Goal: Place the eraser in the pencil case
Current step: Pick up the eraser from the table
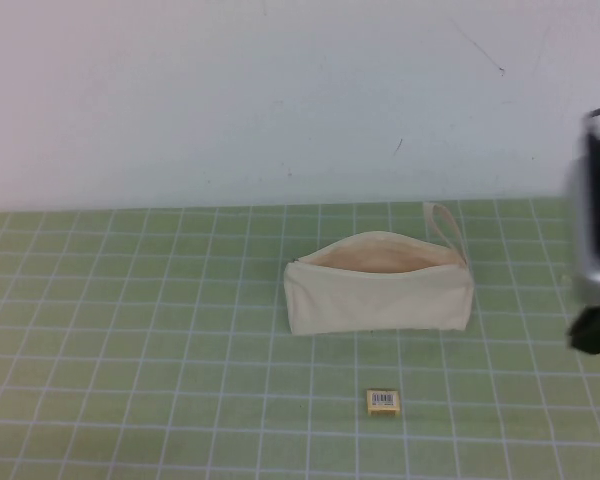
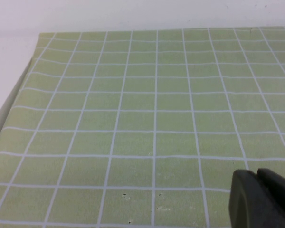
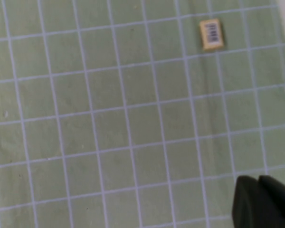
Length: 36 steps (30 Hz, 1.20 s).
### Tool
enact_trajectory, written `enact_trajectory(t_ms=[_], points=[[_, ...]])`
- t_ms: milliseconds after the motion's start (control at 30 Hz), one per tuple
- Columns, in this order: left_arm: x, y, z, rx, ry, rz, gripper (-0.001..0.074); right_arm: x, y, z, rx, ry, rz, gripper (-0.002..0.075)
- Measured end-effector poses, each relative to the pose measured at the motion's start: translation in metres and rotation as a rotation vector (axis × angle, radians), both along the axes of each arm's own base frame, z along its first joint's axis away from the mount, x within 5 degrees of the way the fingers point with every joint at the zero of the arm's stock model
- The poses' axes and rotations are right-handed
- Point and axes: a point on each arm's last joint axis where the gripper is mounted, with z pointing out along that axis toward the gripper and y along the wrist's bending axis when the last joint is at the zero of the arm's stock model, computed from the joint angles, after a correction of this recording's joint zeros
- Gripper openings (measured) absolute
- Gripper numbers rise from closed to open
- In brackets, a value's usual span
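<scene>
The cream pencil case (image 1: 378, 287) lies on the green grid mat, its zip mouth open along the top and its loop strap (image 1: 445, 225) at the far right end. The small yellow-tan eraser (image 1: 382, 401) with a barcode label lies on the mat in front of the case; it also shows in the right wrist view (image 3: 211, 33). My right gripper (image 3: 257, 183) is shut and empty above the mat, well to the right of the eraser; the right arm (image 1: 598, 230) shows at the right edge. My left gripper (image 2: 255, 176) is shut and empty over bare mat.
The green grid mat (image 1: 130, 330) covers the table up to a white wall (image 1: 230, 100) behind. The mat's left edge (image 2: 12, 102) shows in the left wrist view.
</scene>
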Motion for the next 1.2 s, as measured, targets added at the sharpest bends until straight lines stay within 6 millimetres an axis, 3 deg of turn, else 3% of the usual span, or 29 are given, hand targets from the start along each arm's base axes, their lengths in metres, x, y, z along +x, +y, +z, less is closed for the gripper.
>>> enact_trajectory(t_ms=[233,467,700,900,967,1200], points=[[0.0,0.0,0.0,0.0,0.0,0.0,-0.0001,0.032,0.065,-0.042,-0.111,0.091,0.14,-0.0001],[0.0,0.0,0.0,0.0,0.0,0.0,-0.0001,0.054,0.102,-0.091,-0.167,0.143,0.181,-0.0001],[0.0,0.0,0.0,0.0,0.0,0.0,-0.0001,0.067,0.121,-0.127,-0.181,0.136,0.19,0.0055],[0.0,0.0,0.0,0.0,0.0,0.0,-0.0001,0.081,0.129,-0.151,-0.173,0.09,0.172,0.0292],[0.0,0.0,0.0,0.0,0.0,0.0,-0.0001,0.085,0.132,-0.158,-0.166,0.071,0.166,0.034],[0.0,0.0,0.0,0.0,0.0,0.0,-0.0001,0.094,0.136,-0.178,-0.176,0.041,0.162,0.037]])
